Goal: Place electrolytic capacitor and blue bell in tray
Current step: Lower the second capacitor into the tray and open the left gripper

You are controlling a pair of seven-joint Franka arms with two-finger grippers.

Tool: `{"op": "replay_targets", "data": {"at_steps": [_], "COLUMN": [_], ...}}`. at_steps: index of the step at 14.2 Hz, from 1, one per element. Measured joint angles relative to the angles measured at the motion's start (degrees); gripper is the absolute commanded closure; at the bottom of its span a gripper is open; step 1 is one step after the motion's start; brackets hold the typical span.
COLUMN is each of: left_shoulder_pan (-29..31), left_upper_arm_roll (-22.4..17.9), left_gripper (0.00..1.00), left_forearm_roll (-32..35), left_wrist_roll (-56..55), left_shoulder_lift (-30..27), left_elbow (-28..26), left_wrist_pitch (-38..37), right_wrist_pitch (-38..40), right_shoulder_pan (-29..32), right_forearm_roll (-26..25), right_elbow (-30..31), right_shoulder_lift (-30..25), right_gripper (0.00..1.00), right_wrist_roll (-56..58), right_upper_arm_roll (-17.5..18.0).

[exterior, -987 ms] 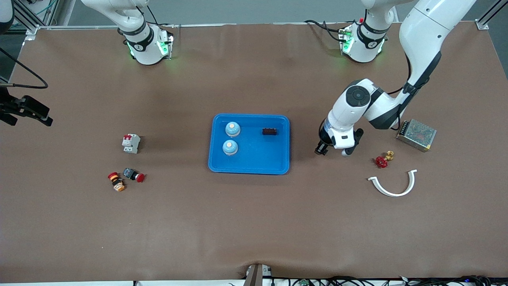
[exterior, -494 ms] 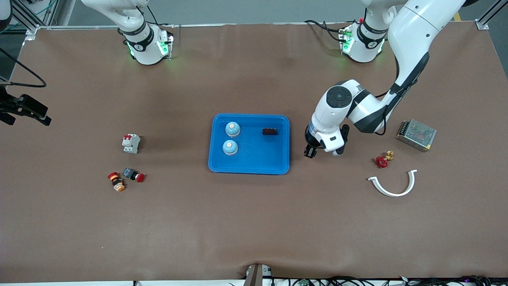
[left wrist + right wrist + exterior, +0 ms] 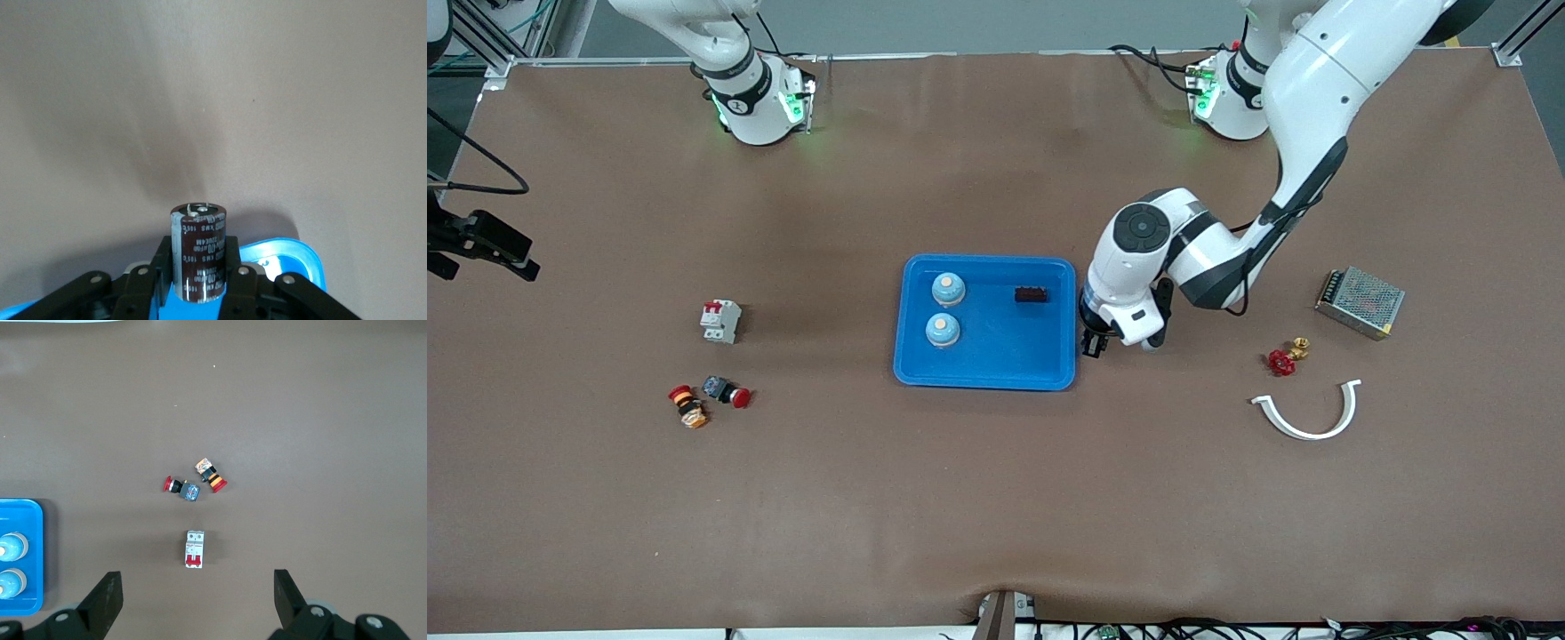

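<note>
The left claw (image 3: 1090,345) hangs over the counter (image 3: 996,498) just beside the blue tray (image 3: 1005,360), clamped on a dark electrolytic capacitor (image 3: 198,252). 2 blue bells (image 3: 948,289) sit in the tray. The right claw (image 3: 197,600) waits, fingers spread wide, holding nothing.

My front camera looks down from high across the table; both wrist cameras (mine too) share its blue tray (image 3: 985,322) (image 3: 293,250) (image 3: 20,557), one close, one high.
</note>
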State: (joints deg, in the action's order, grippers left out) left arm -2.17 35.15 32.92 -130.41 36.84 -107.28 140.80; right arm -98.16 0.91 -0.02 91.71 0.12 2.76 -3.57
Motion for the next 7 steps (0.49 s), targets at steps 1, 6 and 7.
{"op": "replay_targets", "data": {"at_steps": [1,6,7], "left_shoulder_pan": [-2.0,-9.1,-9.7], "left_upper_arm_roll": [-1.4,-5.3,-5.3], "left_gripper": [1.00,1.00,1.00], "left_forearm_roll": [0.0,0.0,0.0], "left_wrist_roll": [-1.0,-6.3,-7.0], "left_shoulder_lift": [0.8,2.9,3.0], "left_elbow": [1.2,4.7,5.1], "left_wrist_pitch": [-0.1,-0.3,-0.4], "right_wrist_pitch": [0.0,0.0,0.0], "right_shoulder_pan": [0.0,0.0,0.0], "right_forearm_roll": [0.1,0.7,0.7], "right_elbow": [0.0,0.0,0.0], "right_shoulder_lift": [0.0,0.0,0.0], "right_gripper": [0.00,0.00,0.00], "right_wrist_roll": [0.0,0.0,0.0], "right_upper_arm_roll": [0.0,-0.1,-0.1]}}
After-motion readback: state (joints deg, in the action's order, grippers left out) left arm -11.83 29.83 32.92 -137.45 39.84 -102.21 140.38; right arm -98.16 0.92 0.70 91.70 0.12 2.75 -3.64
